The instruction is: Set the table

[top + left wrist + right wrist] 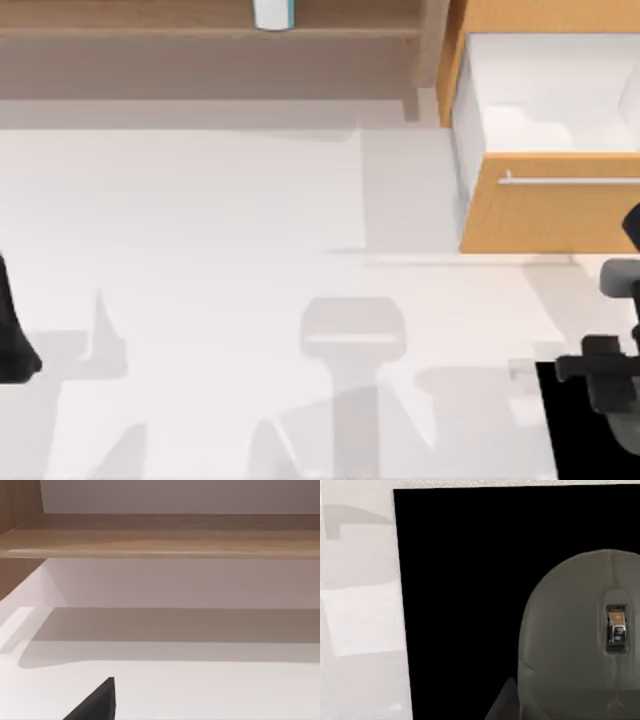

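Grey computer mouse on black mat is seen directly under right gripper, at table right near corner; finger state cannot be told. Slip risk: rounded shell. Left arm parked at left edge. Open drawer beyond is a collision hazard.

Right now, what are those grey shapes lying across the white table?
Top view: shadows on the table, a broad band below the shelf, a block beside the open drawer, arm-like shapes near the front edge. Left wrist view: a soft band of shelf shadow on the table.
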### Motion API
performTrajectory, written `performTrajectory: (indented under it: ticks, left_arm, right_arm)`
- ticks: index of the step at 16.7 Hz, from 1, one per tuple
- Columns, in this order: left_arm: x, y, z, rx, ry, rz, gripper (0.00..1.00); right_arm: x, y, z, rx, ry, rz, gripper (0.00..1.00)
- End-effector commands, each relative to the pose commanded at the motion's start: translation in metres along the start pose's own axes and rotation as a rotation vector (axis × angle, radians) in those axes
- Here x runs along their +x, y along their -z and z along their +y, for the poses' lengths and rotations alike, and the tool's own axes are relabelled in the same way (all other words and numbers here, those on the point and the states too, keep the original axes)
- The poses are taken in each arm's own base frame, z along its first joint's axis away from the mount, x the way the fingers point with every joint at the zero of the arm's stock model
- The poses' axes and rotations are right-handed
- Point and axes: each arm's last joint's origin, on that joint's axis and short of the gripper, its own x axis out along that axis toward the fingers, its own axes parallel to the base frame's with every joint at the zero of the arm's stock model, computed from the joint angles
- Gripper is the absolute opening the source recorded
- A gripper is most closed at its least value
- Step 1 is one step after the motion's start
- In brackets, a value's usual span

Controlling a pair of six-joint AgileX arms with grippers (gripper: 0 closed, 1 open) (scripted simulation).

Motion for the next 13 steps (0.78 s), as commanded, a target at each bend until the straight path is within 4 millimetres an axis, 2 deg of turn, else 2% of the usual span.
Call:
performTrajectory:
  ticks: [8, 13]
  left_arm:
    - [0.0000, 0.0000, 0.0000, 0.000, 0.000, 0.000, 1.00]
    - [0.0000, 0.0000, 0.0000, 0.000, 0.000, 0.000, 1.00]
  right_arm:
    - [0.0031, 0.0023, -0.0015, 0.006, 0.005, 0.014, 0.00]
    - [-0.0025, -0.0012, -0.0003, 0.006, -0.007, -0.019, 0.00]
